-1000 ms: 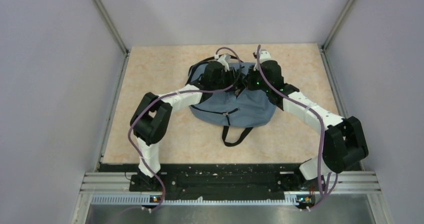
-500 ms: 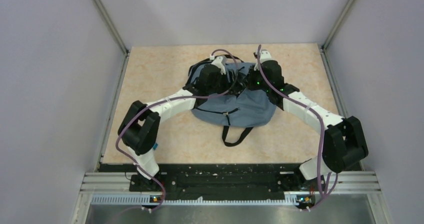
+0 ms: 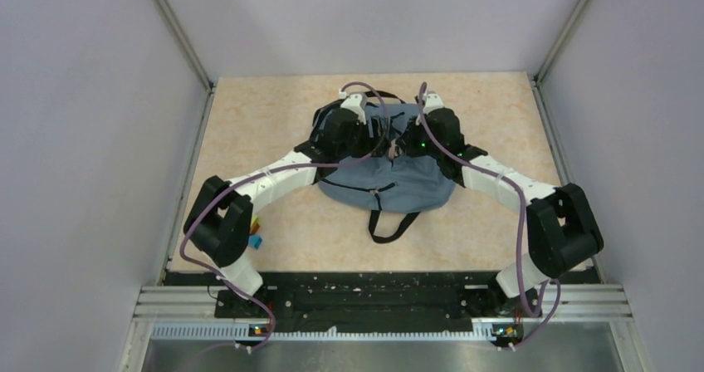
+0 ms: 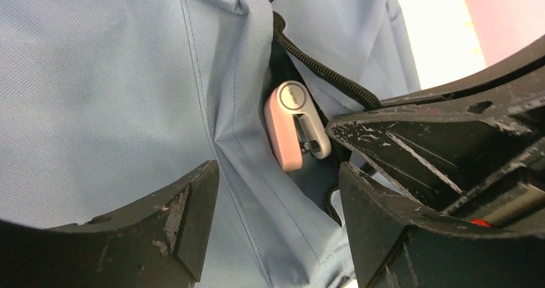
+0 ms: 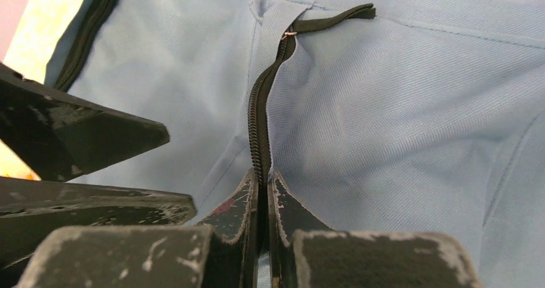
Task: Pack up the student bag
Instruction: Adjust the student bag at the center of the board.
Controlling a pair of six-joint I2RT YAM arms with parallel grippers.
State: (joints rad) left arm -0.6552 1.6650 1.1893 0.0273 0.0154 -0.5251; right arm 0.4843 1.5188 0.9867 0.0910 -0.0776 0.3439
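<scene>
The slate-blue student bag (image 3: 398, 179) lies in the middle of the table, its top towards the back. My left gripper (image 3: 371, 136) hovers over that top edge, open. In the left wrist view a ridge of bag fabric (image 4: 257, 191) runs between the spread jaws (image 4: 277, 180), touching neither. A small pink and white object (image 4: 290, 126) sits in the bag's mouth beside the black zipper (image 4: 321, 76). My right gripper (image 3: 405, 142) is shut on the bag's zipper edge (image 5: 257, 127), pinched between the fingertips (image 5: 264, 180).
A black strap loop (image 3: 392, 224) lies on the table in front of the bag. Small blue and orange items (image 3: 256, 237) show beside the left arm's elbow. Grey walls close in the table on three sides. The two grippers are close together over the bag.
My left gripper has opened and let go of the small pink and white object. The left arm's elbow has swung out left and down. The right arm has shifted a little left, still shut on the zipper edge.
</scene>
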